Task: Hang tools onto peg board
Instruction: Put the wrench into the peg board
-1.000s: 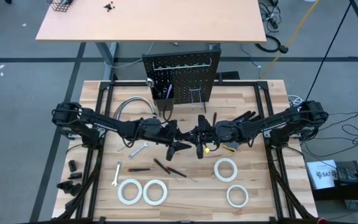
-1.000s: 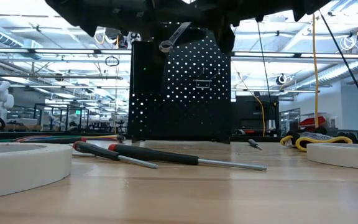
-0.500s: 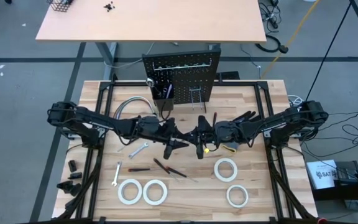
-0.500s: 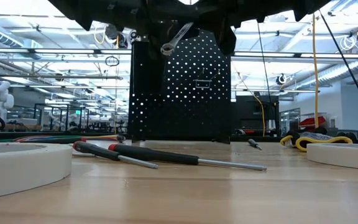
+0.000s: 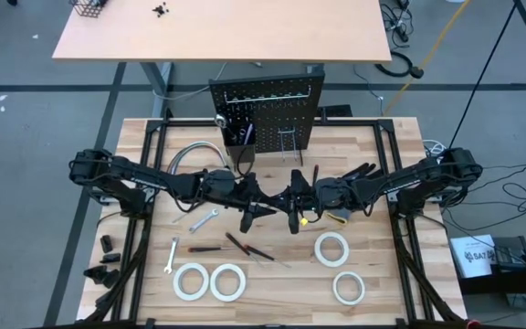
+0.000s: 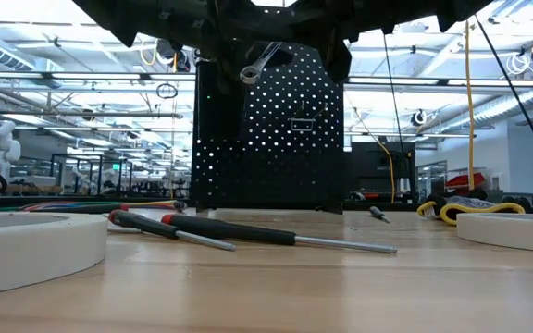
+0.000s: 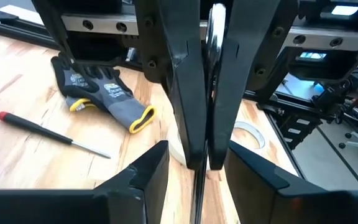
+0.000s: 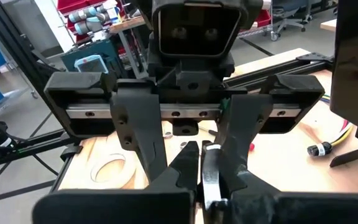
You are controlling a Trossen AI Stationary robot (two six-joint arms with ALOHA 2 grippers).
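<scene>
At the centre of the high view, the left gripper (image 5: 261,212) and right gripper (image 5: 292,217) met, the right pinching one silver wrench (image 6: 259,61), the left still open around it, seemingly to hand it over. The peg board (image 5: 266,117) stood upright at upper centre, awaiting it.

Screwdrivers (image 5: 245,246) on table (image 5: 382,265) before peg board (image 5: 265,114)

One camera looks straight down, another skims the tabletop; both catch the peg board (image 5: 266,111), wrist cameras facing each other.
</scene>
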